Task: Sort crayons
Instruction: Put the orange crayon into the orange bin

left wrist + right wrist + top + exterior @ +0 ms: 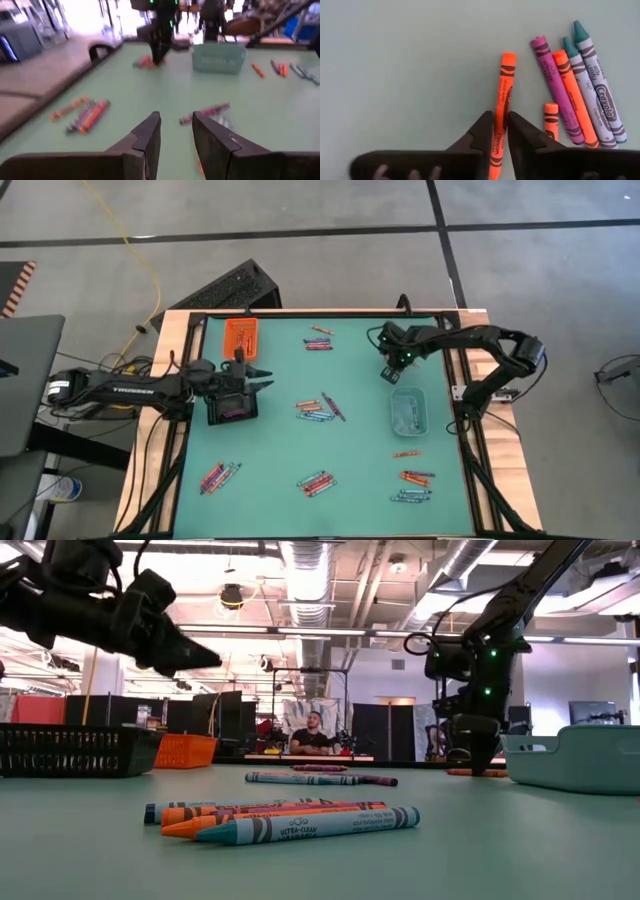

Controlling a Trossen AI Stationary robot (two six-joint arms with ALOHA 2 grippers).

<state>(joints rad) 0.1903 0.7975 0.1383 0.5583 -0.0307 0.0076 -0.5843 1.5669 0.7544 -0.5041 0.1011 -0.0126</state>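
On the green table mat, right gripper (501, 131) pinches a thin orange wax crayon (503, 95); left gripper (176, 131) (over the black tray (214, 416)) hangs parted, empty.

The high view looks straight down on the whole green table (350, 410). The low view looks level across this table, sharing its crayons (285, 821).

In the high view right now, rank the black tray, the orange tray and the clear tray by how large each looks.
1. The black tray, though the left gripper covers part of it.
2. The clear tray, close to the black one; I would not rank those two firmly.
3. The orange tray, plainly the smallest.
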